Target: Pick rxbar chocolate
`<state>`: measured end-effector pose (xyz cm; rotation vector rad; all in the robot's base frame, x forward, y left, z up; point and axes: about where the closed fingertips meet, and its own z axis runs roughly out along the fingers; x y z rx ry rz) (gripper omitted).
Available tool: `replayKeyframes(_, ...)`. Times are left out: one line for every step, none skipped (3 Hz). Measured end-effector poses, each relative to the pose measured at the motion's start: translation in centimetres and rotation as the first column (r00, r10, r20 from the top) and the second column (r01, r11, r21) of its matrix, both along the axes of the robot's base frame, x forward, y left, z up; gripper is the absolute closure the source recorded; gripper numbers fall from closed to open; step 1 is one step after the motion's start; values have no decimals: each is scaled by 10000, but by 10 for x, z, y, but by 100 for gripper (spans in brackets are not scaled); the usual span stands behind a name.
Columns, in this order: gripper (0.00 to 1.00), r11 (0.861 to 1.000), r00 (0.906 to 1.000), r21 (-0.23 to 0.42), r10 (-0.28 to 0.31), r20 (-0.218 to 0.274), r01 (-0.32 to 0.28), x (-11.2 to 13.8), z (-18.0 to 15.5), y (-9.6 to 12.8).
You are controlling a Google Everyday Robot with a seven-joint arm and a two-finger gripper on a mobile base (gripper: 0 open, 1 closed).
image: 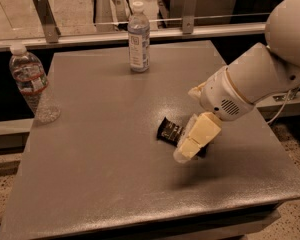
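Note:
The rxbar chocolate [169,130] lies flat on the grey table [100,174], right of the middle; it is a black wrapper with white lettering. My gripper [191,145] is open over the bar's right half and covers most of it. Only the bar's left end and a bit of its right end show. The white arm [260,79] reaches in from the right edge of the view. I cannot tell whether the gripper touches the bar.
A clear water bottle [138,36] stands upright at the table's back middle. A second clear bottle [31,84] stands at the table's left edge. A metal rail with glass [190,19] runs behind the table.

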<state>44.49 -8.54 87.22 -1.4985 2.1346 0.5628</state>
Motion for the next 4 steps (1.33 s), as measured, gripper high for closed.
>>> replayKeyframes(0,9998,10000,-180,-91,24,91,-1,-18,-1)
replayKeyframes(18,9998,9998,-197,-39,179,43,-3,-32,-1)
replayKeyframes(41,9999,9994,-160,1,349,5,-4,-38,1)
replayKeyframes(65,10000,9994,-85,41,350,-38,-5,-45,2)
